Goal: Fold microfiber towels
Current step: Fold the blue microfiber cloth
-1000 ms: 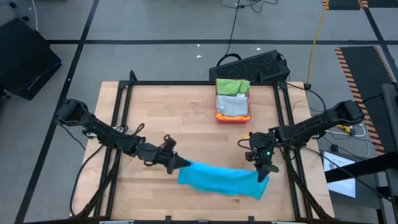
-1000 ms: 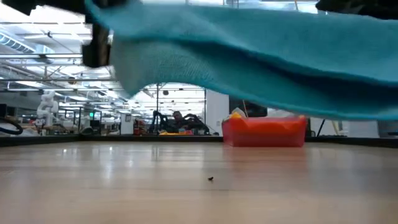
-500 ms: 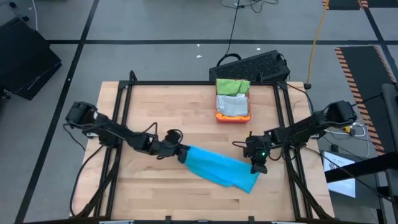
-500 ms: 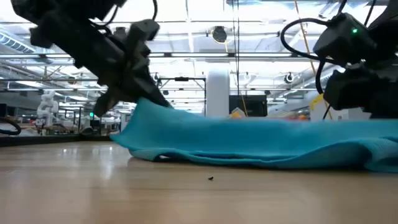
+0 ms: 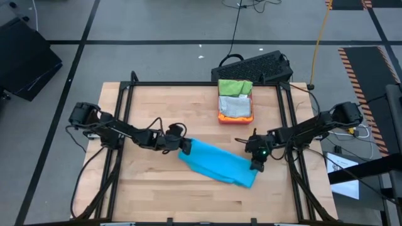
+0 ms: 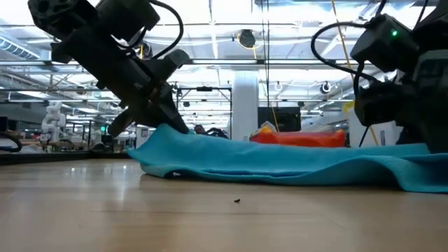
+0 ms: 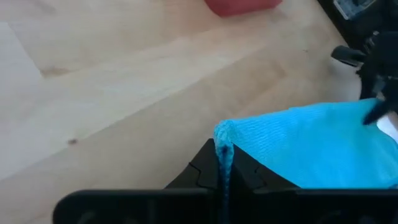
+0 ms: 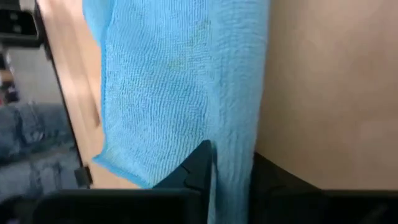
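A bright blue microfiber towel [image 5: 218,164] lies slantwise on the wooden table, its underside flat on the wood. My left gripper [image 5: 184,146] is shut on the towel's left end. My right gripper [image 5: 255,166] is low at the towel's right end. In the right wrist view its fingers [image 8: 200,167] stand apart, with a strip of the towel's edge [image 8: 233,155] lying flat between them. A red tray [image 5: 221,115] at the far middle holds folded green [image 5: 235,86] and pale [image 5: 236,108] towels. My left gripper pinches the blue towel's left corner [image 7: 222,135] between its two fingers, as a narrow bunched fold. The fingers slant down from the table's left. The corner [image 6: 162,130] is raised a little off the wood; the rest of the towel lies on the table. My right gripper: I cannot tell whether its fingers touch the towel's edge between them.
The table has a black frame [image 5: 125,94] along its sides. A black speckled case sits beyond the far edge, behind the tray. Bare wood [image 5: 163,107] lies to the far left and along the near edge.
Both grippers have sunk toward the table, and my left one has also gone toward the far edge. The blue towel, which hung in the air between them, has come down and now lies spread slantwise on the wood, with only its left corner still raised.
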